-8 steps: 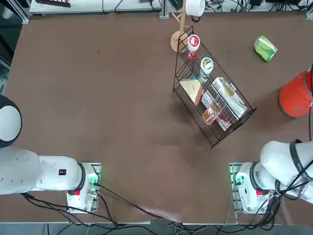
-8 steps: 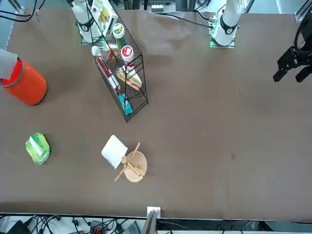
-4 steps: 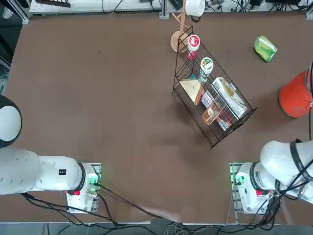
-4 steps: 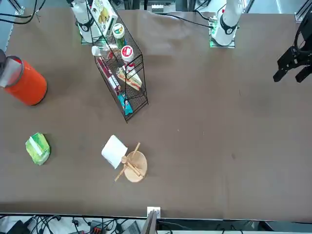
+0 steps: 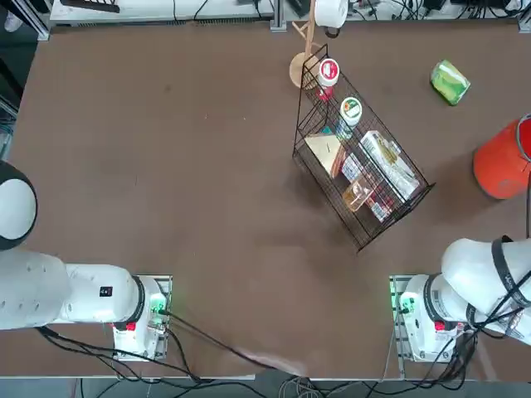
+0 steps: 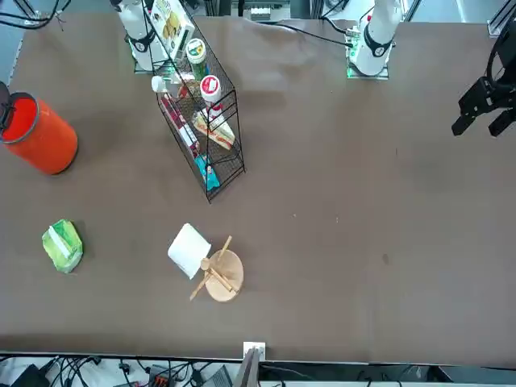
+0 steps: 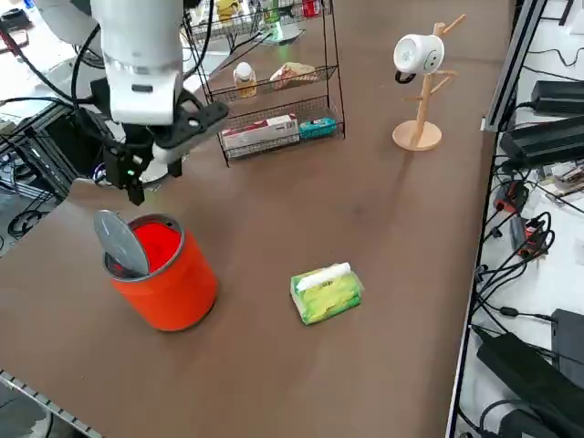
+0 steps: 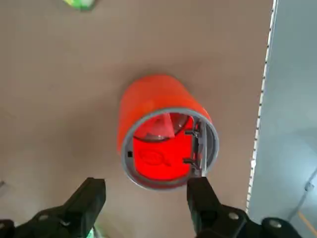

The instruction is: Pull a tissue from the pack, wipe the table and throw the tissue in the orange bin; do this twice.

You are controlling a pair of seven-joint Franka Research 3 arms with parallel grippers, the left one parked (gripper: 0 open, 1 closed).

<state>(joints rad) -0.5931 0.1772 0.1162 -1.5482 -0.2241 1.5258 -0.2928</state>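
Note:
The orange bin (image 7: 169,278) stands near the table's (image 5: 166,166) right edge, its grey swing lid (image 7: 119,243) tipped up on edge. My right gripper (image 7: 128,181) hangs just above the bin's mouth. In the wrist view it (image 8: 146,198) is open, with nothing between the fingers (image 8: 91,198) and the bin (image 8: 166,131) straight below. No tissue shows in the gripper. The green pack (image 7: 326,292) lies flat on the table a short way beyond the bin (image 5: 502,162), a white tissue edge at its slot. The pack (image 5: 450,81) sits at the far right corner.
A black wire basket (image 5: 361,162) with snack packets and red-lidded cups stands mid-table, left of the bin. A wooden mug stand (image 5: 303,66) with a white mug (image 5: 330,12) is at the far edge. The table edge runs close beside the bin.
A second ago a white tissue showed at the bin's mouth in the front view; now it is gone from sight. The lid has swung. The gripper's jaws have opened.

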